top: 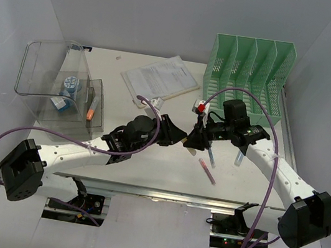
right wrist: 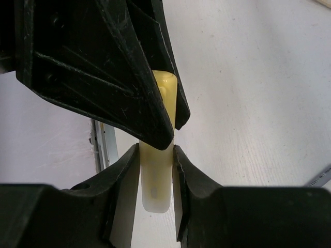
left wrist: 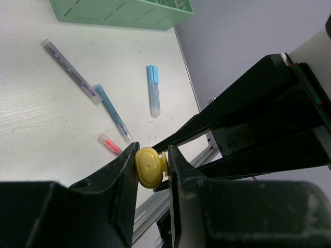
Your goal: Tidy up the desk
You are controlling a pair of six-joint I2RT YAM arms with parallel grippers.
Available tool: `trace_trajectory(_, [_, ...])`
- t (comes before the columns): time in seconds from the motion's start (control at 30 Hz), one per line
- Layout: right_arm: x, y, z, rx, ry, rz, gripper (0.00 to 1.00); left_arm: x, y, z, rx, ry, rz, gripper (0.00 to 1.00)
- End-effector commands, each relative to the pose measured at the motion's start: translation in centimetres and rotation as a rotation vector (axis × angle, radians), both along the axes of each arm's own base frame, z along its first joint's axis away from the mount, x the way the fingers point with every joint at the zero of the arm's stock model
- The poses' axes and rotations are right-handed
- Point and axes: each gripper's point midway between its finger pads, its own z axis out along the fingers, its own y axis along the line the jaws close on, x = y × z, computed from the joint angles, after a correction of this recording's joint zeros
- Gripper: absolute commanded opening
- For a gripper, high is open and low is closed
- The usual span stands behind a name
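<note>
Both grippers meet above the middle of the white desk (top: 146, 165). My left gripper (top: 180, 136) is shut on the yellow end cap (left wrist: 150, 167) of a yellow marker, seen end-on in the left wrist view between its jaws (left wrist: 152, 155). My right gripper (top: 196, 139) is shut on the pale yellow barrel (right wrist: 156, 178) of the same marker, its jaws (right wrist: 156, 155) pressed on both sides. The left gripper's black fingers (right wrist: 103, 67) cover the barrel's far end in the right wrist view. The marker is held off the desk.
A pink pen (top: 207, 171), a teal pen (top: 211, 155) and a light-blue marker (top: 239, 157) lie below the right gripper. A mint-green file rack (top: 249, 74) stands at the back right, papers (top: 160, 76) at back centre, a clear bin (top: 59, 82) at left. A metal rail (top: 161, 194) runs along the front.
</note>
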Motion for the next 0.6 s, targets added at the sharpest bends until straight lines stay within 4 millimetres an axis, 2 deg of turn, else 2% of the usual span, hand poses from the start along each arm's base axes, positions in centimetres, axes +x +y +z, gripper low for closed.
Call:
trace_trajectory(0.0, [0.2, 0.3, 1.2, 0.031, -0.034, 0.003, 0.41, -0.1, 0.3, 2.5, -0.036, -0.026, 0.005, 0.09])
trace_trajectory(0.03, [0.2, 0.3, 1.1, 0.028, -0.034, 0.003, 0.45, -0.2, 0.5, 2.4, -0.024, -0.021, 0.006, 0.07])
trace_trajectory(0.1, [0.5, 0.3, 1.0, 0.019, -0.04, 0.003, 0.62, -0.3, 0.9, 2.7, -0.002, -0.022, 0.011, 0.06])
trace_trajectory(0.17, [0.9, 0.2, 0.8, -0.002, -0.055, -0.003, 0.73, -0.3, 2.0, 1.8, 0.08, -0.011, 0.035, 0.06])
trace_trajectory(0.23, [1.2, -0.2, 0.7, -0.023, -0.087, -0.001, 0.8, -0.1, 3.7, 1.6, 0.172, -0.018, 0.073, 0.05])
trace_trajectory(0.37, [1.0, -1.6, 1.0, -0.025, -0.14, -0.005, 0.93, 0.1, 8.9, 1.0, 0.495, -0.016, 0.158, 0.05])
trace_trajectory(0.5, [0.7, -3.1, 0.8, -0.021, -0.194, -0.021, 0.93, 0.9, 14.6, 1.3, 0.808, 0.013, 0.256, 0.06])
trace_trajectory(0.53, [0.7, -3.5, 0.3, -0.026, -0.192, -0.028, 0.93, 1.0, 16.3, 1.9, 0.872, 0.03, 0.282, 0.06])
trace_trajectory(0.57, [0.6, -3.7, 0.2, -0.022, -0.194, -0.03, 0.93, 1.2, 18.3, 1.5, 0.952, 0.073, 0.302, 0.06])
